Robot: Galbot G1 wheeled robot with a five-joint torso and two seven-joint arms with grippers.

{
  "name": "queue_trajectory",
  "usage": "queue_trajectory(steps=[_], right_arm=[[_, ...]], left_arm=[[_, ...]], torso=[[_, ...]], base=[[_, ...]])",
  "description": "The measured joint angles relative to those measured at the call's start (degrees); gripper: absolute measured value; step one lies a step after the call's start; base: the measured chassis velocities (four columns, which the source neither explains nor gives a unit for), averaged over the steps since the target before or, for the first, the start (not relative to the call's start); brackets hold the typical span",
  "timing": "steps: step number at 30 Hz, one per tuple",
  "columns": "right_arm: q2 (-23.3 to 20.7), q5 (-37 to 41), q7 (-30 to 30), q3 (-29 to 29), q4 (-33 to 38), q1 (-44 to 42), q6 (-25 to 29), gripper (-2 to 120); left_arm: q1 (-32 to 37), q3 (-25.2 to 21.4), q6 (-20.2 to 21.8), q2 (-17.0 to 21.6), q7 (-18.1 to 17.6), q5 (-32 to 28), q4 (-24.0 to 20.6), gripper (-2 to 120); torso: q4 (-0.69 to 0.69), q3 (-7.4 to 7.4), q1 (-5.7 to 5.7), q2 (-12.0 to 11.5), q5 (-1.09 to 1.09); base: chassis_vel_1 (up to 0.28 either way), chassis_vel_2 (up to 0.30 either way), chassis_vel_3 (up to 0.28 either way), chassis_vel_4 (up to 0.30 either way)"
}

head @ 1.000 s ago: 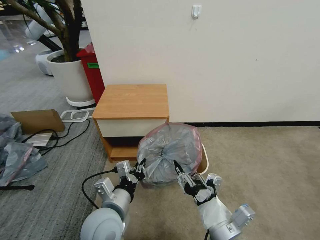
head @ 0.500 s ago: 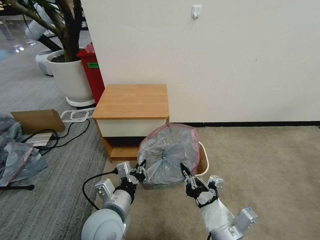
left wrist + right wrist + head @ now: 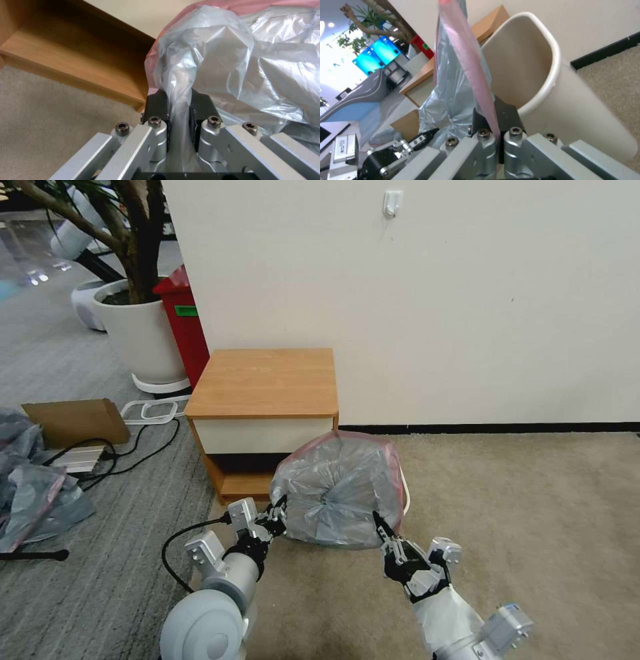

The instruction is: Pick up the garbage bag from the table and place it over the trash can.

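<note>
The garbage bag [image 3: 337,490], crinkled grey plastic with a pinkish-red rim, hangs stretched between both grippers just in front of the table [image 3: 267,380], covering most of the trash can [image 3: 404,493]. My left gripper [image 3: 279,511] is shut on the bag's left edge [image 3: 178,110]. My right gripper [image 3: 381,528] is shut on the pink rim [image 3: 486,112] at the bag's right. In the right wrist view the cream trash can [image 3: 533,82] stands open just past the held rim, with the bag [image 3: 453,87] beside its mouth, not around it.
A white plant pot [image 3: 137,337] and a red bin [image 3: 183,323] stand left of the table by the wall. A heap of grey and pink plastic [image 3: 33,487], a cardboard box [image 3: 77,420] and cables [image 3: 133,453] lie on the floor at left. Beige carpet [image 3: 533,513] spreads right.
The left gripper has barely moved, while the right one has shifted farther right. The bag has slid nearer and now hides more of the trash can's rim.
</note>
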Motion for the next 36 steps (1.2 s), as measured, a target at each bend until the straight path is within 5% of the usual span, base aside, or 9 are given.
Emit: queue_trajectory(steps=[5,20,31,36], right_arm=[[0.1,-0.9,0.0,-0.8,0.8,0.1,0.1,3],[-0.1,-8.7,-0.1,-0.9,4.8,-3.8,8.0,61],[2.4,-4.9,1.4,-1.0,4.4,5.4,4.1,97],[3.5,-3.2,3.7,-1.5,3.4,8.3,2.4,100]], left_arm=[[-0.1,0.4,0.1,-0.1,0.0,0.0,0.2,9],[-1.0,0.5,0.1,-0.5,-0.1,0.5,1.5,9],[-1.0,0.8,0.1,-0.3,0.0,0.5,1.1,9],[-0.8,0.9,0.1,-0.3,0.2,0.6,0.8,9]], torso=[[0.0,0.0,0.0,0.0,0.0],[0.0,0.0,0.0,0.0,0.0],[0.0,0.0,0.0,0.0,0.0],[0.0,0.0,0.0,0.0,-0.01]], base=[[0.0,0.0,0.0,0.0],[0.0,0.0,0.0,0.0],[0.0,0.0,0.0,0.0],[0.0,0.0,0.0,0.0]])
